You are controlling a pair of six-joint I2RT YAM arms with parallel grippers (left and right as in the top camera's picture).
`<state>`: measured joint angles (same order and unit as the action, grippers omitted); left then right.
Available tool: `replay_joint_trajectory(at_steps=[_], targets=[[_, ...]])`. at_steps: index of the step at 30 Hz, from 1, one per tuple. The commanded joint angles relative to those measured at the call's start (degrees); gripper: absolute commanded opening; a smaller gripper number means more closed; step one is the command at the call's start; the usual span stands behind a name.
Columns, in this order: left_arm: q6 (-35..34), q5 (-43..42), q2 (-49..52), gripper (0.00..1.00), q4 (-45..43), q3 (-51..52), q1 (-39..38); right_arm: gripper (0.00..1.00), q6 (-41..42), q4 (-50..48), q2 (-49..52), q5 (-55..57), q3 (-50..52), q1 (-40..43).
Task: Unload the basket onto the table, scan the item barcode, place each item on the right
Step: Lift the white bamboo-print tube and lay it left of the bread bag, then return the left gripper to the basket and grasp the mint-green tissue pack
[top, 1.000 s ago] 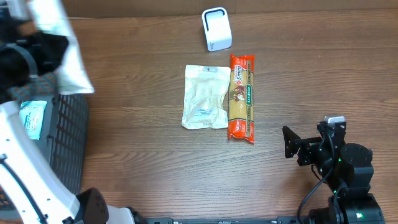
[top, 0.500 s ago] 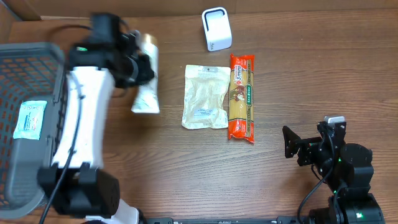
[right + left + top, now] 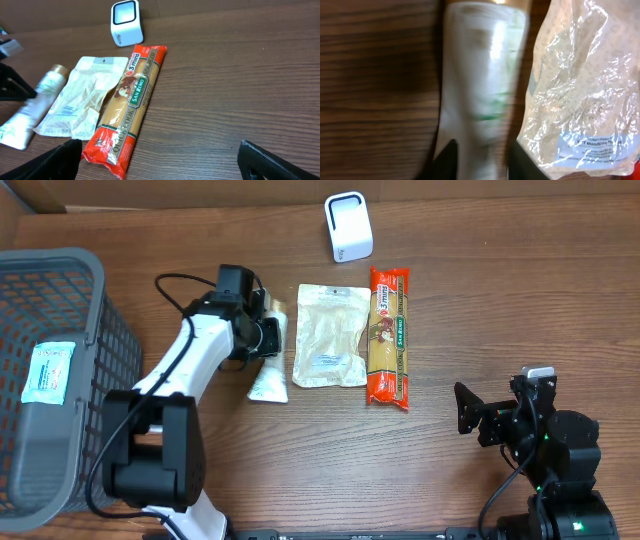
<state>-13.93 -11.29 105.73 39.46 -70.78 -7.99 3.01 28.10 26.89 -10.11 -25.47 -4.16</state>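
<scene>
A white tube [image 3: 270,370] with a gold cap lies on the table just left of a clear plastic pouch [image 3: 329,335]. My left gripper [image 3: 266,332] straddles the tube's upper part. In the left wrist view the tube [image 3: 480,85] runs between the two dark fingers [image 3: 446,161], with a thin gap on its right side, so the jaws look open. A red-and-orange pasta packet [image 3: 389,335] lies right of the pouch. The white scanner [image 3: 348,226] stands at the back. My right gripper [image 3: 160,167] is wide open and holds nothing, raised well above the table at the front right.
A grey mesh basket [image 3: 70,265] stands at the left edge with a white packet [image 3: 50,372] inside. The table's far edge runs just behind the scanner [image 3: 126,22]. Bare wood lies between the pasta packet [image 3: 131,100] and my right arm.
My left arm has swung from over the basket to the table middle and laid the tube down beside the pouch. Its jaws have loosened. The right arm has not moved.
</scene>
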Motion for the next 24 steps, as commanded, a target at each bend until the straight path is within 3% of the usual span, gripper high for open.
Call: replay_joint_trajectory(at_steps=[1,4,5,6,17,24], targets=[[-0.5,-0.7,0.6,0.38,-0.9,0.2,-1.8,1.00,0.0,-0.3,-0.1,0.2,0.4,-0.3],[-0.5,-0.5,-0.6,0.61,-0.2,-1.9,-2.1,1.00,0.0,-0.3,-0.1,0.2,0.4,-0.3],[-0.5,-0.6,-1.1,0.76,0.4,-3.1,-2.0,1.00,0.0,-0.3,-0.1,0.2,0.4,-0.3],[-0.5,-0.6,-1.8,1.00,1.6,-4.9,-1.7,1.00,0.0,-0.3,-0.1,0.2,0.4,-0.3],[0.7,6.1,-13.6,0.99,22.6,-38.0,7.8,1.00,0.0,-0.3,-0.1,0.2,0.4,-0.3],[6.7,10.3,-20.7,1.00,27.1,-45.7,21.5,1.00,0.0,-0.3,-0.1,0.2,0.4,-0.3]])
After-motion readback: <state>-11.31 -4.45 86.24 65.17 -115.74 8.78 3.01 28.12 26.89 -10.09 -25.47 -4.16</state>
